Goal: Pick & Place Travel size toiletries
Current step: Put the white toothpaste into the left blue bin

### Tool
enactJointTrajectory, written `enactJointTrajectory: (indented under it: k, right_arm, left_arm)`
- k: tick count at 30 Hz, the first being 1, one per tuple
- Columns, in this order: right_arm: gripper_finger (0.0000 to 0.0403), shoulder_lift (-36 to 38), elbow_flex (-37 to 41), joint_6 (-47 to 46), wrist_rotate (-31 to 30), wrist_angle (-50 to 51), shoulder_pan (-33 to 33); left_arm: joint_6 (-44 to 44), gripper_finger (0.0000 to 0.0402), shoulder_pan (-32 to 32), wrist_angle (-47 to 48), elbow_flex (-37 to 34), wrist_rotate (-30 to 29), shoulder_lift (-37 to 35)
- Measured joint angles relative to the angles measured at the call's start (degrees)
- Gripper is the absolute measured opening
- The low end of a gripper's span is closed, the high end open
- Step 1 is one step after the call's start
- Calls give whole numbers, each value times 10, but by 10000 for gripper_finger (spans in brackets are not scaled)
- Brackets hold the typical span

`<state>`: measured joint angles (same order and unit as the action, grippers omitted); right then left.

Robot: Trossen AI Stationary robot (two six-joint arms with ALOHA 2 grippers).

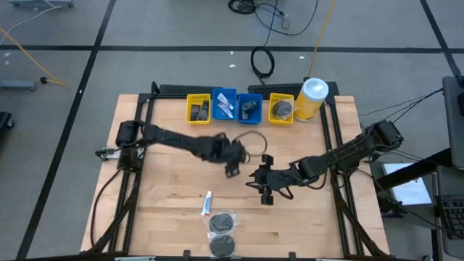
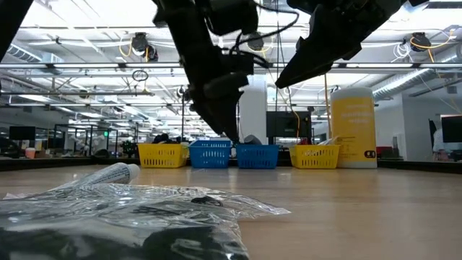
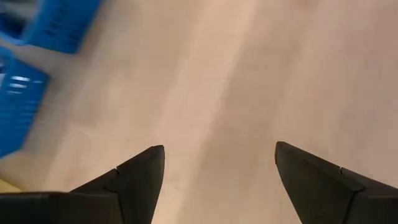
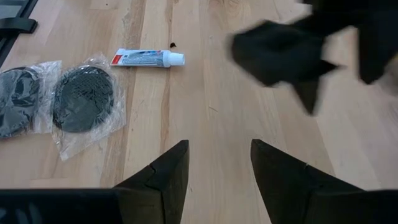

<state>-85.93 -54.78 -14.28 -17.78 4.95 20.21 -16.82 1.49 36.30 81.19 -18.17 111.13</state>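
Hovering mid-table: my left gripper (image 1: 233, 161) and right gripper (image 1: 262, 183), both released, empty. At six o'clock: tube (image 1: 206, 204), two bagged puffs (image 1: 221, 222).

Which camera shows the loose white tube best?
The right wrist view: the white tube lies whole, unobstructed, beside the bagged puffs. The high view shows it tiny; the low view shows only its end; the left wrist view misses it.

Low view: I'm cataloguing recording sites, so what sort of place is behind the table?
Probably a large open lab or workshop: exposed ceiling pipes, cable reels hanging overhead, and desks with monitors far back.
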Motion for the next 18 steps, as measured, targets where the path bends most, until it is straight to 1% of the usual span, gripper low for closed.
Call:
enactJointTrajectory:
  k: [3, 7, 10, 15, 18]
  right_arm:
    - [164, 0, 0, 0, 0, 0, 0]
    - [164, 0, 0, 0, 1, 0, 0]
    - [164, 0, 0, 0, 1, 0, 0]
    - [164, 0, 0, 0, 1, -1, 0]
    - [164, 0, 0, 0, 1, -3, 0]
  left_arm:
    - [-12, 299, 43, 18, 0, 0, -4]
    - [-53, 300, 99, 38, 0, -7, -8]
    - [-111, 300, 136, 63, 0, -30, -12]
    - [-216, 301, 192, 104, 0, -39, -16]
    - [-287, 301, 221, 133, 0, -55, -18]
